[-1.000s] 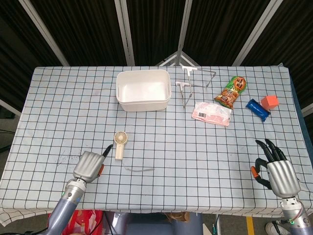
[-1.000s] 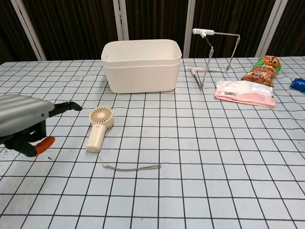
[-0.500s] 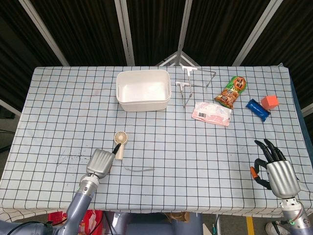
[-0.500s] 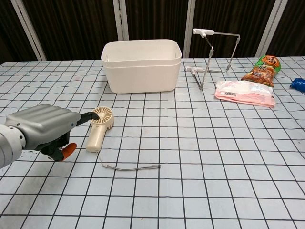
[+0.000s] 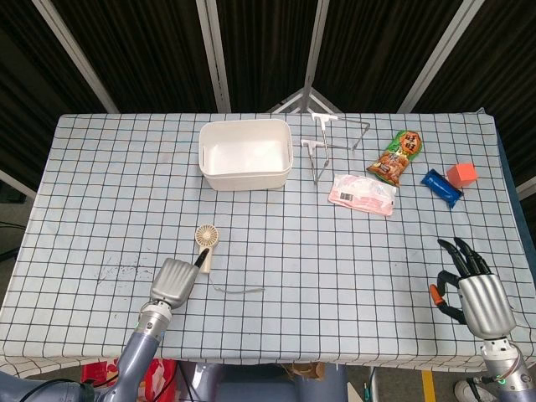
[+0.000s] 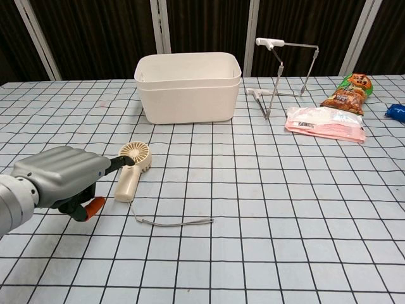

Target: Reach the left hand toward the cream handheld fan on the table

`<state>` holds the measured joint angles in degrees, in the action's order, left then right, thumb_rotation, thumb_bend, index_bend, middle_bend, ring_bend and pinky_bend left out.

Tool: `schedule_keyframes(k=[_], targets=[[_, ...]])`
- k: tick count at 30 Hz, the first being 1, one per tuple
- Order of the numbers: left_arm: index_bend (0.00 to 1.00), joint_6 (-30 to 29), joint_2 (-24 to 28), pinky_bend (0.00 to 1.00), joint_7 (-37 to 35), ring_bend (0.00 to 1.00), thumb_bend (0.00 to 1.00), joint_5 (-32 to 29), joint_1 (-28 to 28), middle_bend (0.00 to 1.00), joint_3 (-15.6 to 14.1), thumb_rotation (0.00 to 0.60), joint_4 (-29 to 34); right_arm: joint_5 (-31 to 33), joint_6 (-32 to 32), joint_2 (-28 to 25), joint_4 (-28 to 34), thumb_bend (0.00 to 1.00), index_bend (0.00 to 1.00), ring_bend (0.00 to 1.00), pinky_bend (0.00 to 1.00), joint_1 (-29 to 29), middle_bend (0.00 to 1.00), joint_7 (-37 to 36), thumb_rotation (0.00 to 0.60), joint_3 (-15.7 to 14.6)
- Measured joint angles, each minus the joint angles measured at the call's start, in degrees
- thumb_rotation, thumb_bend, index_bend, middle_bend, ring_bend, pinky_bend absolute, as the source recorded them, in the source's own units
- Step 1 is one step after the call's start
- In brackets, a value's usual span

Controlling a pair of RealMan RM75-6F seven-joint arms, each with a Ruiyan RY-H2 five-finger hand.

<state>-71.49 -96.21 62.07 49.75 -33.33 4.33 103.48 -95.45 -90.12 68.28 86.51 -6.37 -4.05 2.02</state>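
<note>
The cream handheld fan (image 5: 205, 244) lies flat on the checked tablecloth, round head toward the far side, its thin wrist cord (image 6: 174, 222) trailing to the right. My left hand (image 5: 173, 280) sits just left of and nearer than the fan (image 6: 131, 168). Its dark fingertips (image 6: 124, 161) reach the top of the handle, below the fan head; I cannot tell whether they touch it. The left hand (image 6: 60, 177) holds nothing. My right hand (image 5: 471, 289) hovers over the table's near right corner, fingers spread and empty; the chest view does not show it.
A white bin (image 5: 245, 155) stands beyond the fan. To its right are a metal rack (image 5: 335, 142), a pink packet (image 5: 362, 193), a snack bag (image 5: 397, 156), a blue packet (image 5: 440, 187) and an orange cube (image 5: 461, 174).
My left hand has moved right and down, from well left of the fan to having its fingertips at the fan's handle. The fan and the right hand have not moved.
</note>
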Motion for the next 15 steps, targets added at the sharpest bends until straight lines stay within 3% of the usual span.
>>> schedule_keyframes(k=[15], targets=[[0.08, 0.0, -0.9, 0.96, -1.0, 0.92, 0.74, -0.9, -1.4, 0.97, -0.7, 0.6, -1.6, 0.0, -0.5, 0.1, -0.1, 0.43, 0.2, 0.09, 0.21, 0.1, 0.16, -0.1, 0.6, 0.1]])
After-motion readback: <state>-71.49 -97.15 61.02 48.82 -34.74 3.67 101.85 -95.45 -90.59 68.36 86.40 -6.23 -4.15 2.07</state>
